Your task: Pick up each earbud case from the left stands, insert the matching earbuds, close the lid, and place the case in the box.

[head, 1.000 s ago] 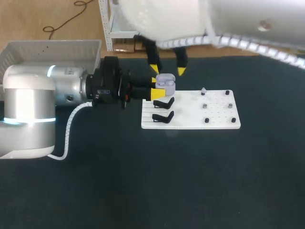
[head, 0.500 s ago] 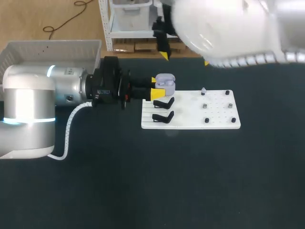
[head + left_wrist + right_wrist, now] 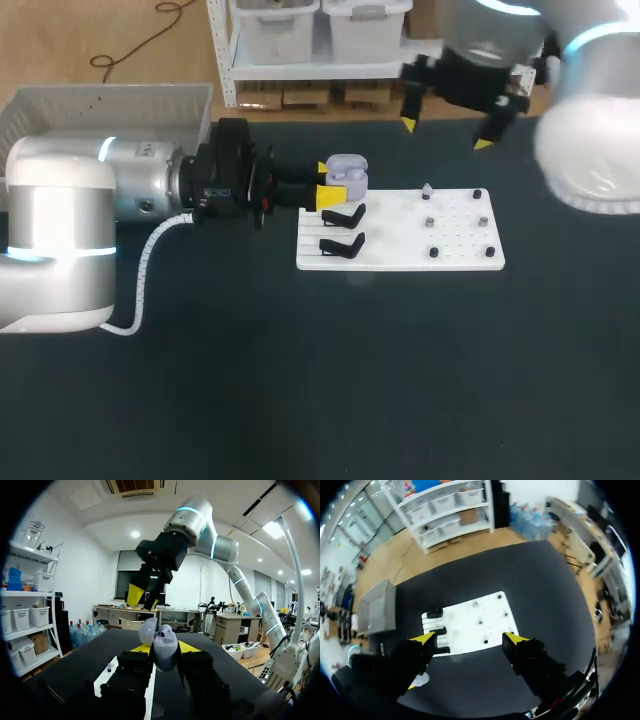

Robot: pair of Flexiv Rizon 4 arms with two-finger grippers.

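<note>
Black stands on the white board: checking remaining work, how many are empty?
3 black stands: one beside the lilac earbud case, one nearer the board's front edge. Another hides under the case.

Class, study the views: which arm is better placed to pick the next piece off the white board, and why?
Right, probably. The right gripper is open and empty, raised, with the white board ahead between its fingers. The left gripper is shut on the open earbud case, so it is occupied.
</note>
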